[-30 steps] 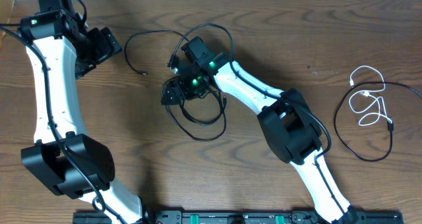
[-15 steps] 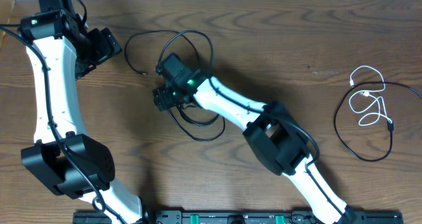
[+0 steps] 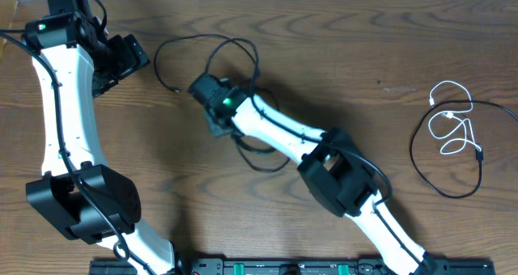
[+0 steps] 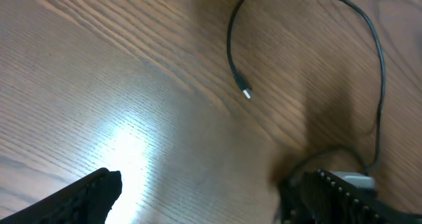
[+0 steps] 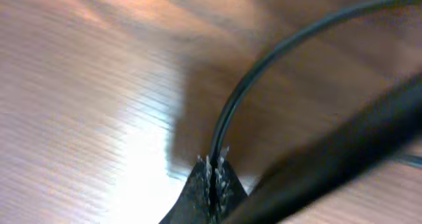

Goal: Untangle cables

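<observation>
Swinging toward nine o'clock over the last second, the right gripper [image 5: 212, 178] has closed, and its jaws now pinch the black cable [image 5: 231, 104] low against the table [image 3: 364, 57]. From the pinch the cable rises in an arc toward one o'clock in the wrist view. Seen from overhead, its loops cross one another around twelve o'clock of the gripper, and the right arm lies over the lower ones. The cable's loose plug [image 4: 245, 92] rests at ten o'clock of the pinch, apart from everything.

The left gripper [image 4: 198, 197] hovers at the table's ten o'clock with its jaws spread wide, holding nothing. Well away at three o'clock lie the white cable [image 3: 449, 121] and a second black cable [image 3: 417, 158] looped round it.

The likely trouble is that a one-handed pull would drag the whole bundle and draw the crossings tight rather than open them. The thin cable could also slip from so narrow a pinch, or a loop could snag under the arm.
</observation>
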{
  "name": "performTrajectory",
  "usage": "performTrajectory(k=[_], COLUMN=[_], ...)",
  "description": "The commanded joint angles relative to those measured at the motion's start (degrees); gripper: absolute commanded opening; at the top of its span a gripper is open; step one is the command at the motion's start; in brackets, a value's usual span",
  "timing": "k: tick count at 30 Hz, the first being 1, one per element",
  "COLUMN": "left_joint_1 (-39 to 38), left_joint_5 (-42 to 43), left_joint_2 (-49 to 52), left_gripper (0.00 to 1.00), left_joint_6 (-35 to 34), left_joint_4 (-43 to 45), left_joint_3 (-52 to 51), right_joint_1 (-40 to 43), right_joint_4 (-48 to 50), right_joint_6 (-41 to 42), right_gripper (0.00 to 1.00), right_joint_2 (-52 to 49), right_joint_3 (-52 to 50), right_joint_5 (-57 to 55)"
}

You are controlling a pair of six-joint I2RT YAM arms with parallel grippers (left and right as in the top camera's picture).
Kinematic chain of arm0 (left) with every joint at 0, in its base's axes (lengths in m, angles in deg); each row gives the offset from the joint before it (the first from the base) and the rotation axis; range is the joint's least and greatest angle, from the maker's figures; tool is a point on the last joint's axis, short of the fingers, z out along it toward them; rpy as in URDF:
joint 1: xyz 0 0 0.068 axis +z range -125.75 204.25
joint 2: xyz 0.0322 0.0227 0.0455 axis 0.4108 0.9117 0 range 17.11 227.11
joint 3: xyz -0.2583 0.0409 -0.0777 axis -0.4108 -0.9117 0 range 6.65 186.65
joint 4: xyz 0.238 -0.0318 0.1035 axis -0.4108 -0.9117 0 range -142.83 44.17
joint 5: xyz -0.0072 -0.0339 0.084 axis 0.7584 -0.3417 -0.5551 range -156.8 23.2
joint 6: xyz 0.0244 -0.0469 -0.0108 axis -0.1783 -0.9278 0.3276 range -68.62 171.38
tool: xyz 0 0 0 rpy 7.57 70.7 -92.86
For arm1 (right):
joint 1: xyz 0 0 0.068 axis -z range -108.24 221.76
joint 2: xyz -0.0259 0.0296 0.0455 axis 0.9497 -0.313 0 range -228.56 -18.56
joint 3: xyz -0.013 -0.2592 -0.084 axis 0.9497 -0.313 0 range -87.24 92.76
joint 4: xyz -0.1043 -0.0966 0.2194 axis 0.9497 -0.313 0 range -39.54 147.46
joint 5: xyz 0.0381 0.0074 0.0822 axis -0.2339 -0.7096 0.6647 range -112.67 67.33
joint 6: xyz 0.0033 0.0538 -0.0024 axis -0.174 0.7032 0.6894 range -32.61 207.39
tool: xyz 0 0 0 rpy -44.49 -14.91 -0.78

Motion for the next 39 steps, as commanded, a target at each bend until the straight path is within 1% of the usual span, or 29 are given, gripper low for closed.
performTrajectory(k=[1,5,11,19,26,29,33,39], left_joint_1=[0.13,0.13,0.13,0.07,0.07,0.07,0.07,0.07], left_joint_5=[-0.98,-0.96,-0.96,-0.96,-0.94,-0.94,-0.94,-0.94], left_joint_2=[-0.22,-0.22,-0.22,-0.22,-0.22,-0.22,-0.22,-0.22], left_gripper=[0.92,0.92,0.92,0.92,0.92,0.92,0.92,0.92], left_joint_6=[0.11,0.11,0.09,0.09,0.09,0.09,0.09,0.09], left_joint_4=[-0.17,-0.17,-0.15,-0.07,0.09,0.26,0.24,0.26], left_joint_3=[0.9,0.9,0.9,0.9,0.9,0.87,0.9,0.9], right_joint_1=[3.89,7.69,13.73,22.51,26.82,28.68,31.95,39.06], right_joint_4=[-5.84,-13.11,-22.69,-33.9,-42.38,-44.89,-46.49,-47.89], right_joint_6=[-4.66,-10.49,-16.57,-17.92,-17.99,-17.99,-17.92,-16.22], right_gripper=[0.01,0.01,0.01,0.01,0.01,0.01,0.01,0.01], right_joint_2=[-1.05,-1.03,-1.01,-0.98,-0.96,-0.46,1.95,8.13], right_joint_3=[7.17,14.1,26.34,44.28,56.3,59.28,59.84,59.84], right_joint_5=[-2.03,-1.99,-2.05,-2.75,-13.14,-16.63,-20.04,-20.85])
